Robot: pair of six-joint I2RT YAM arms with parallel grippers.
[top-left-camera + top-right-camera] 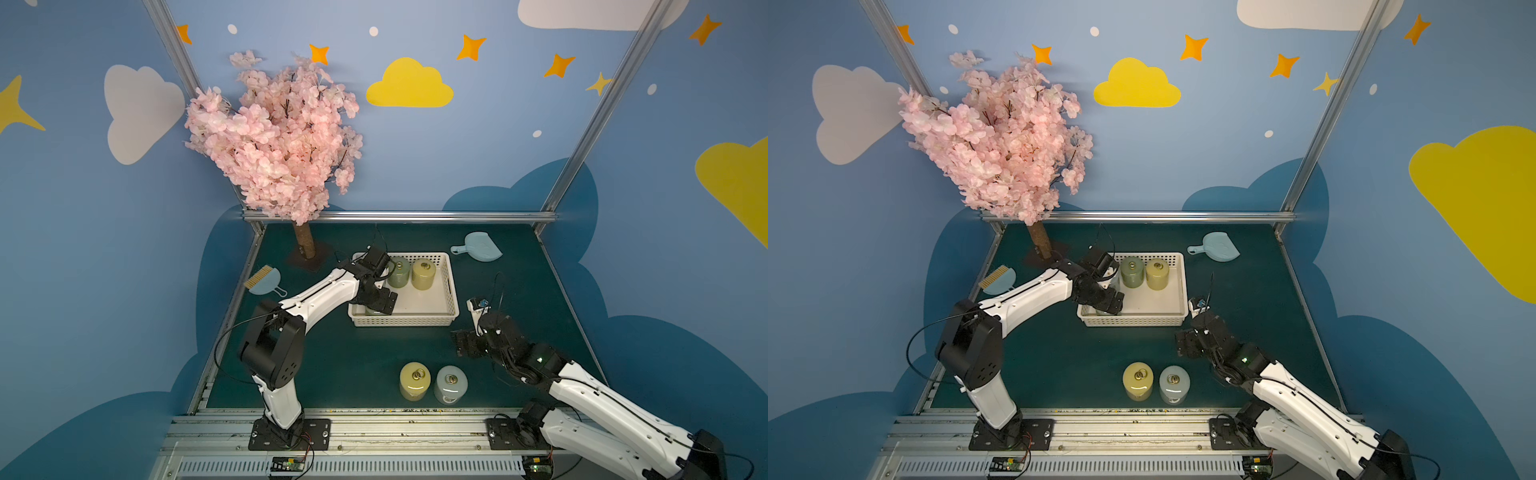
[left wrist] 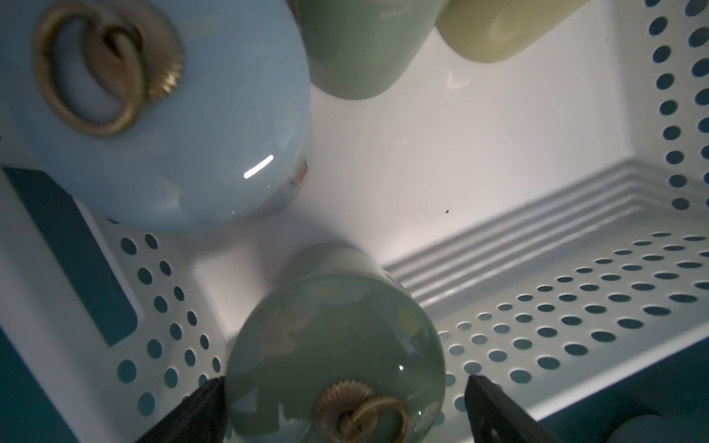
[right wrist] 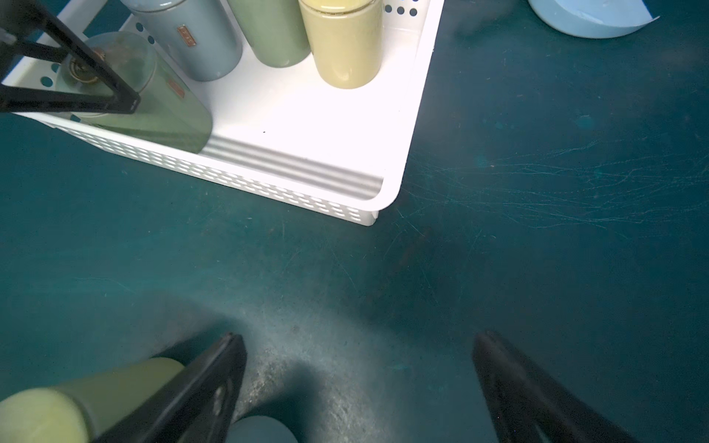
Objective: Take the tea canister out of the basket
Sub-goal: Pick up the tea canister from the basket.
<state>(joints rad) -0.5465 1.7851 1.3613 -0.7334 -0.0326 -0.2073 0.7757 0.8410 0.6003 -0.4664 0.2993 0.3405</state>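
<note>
Tucked in the lower-left corner of the basket [image 1: 415,320] in a top view: the pale green tea canister [image 2: 333,337], with the left gripper [image 2: 347,381] open on both sides, not squeezing yet. Also open and empty: the right gripper [image 3: 358,337]. Could tip it or bump the blue canister [image 2: 172,134] close by if closed off-middle.

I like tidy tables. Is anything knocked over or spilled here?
Nothing stands out. Canisters in the basket and both on the table stand upright, nothing is spilled; the left gripper straddles the pale green canister.
</note>
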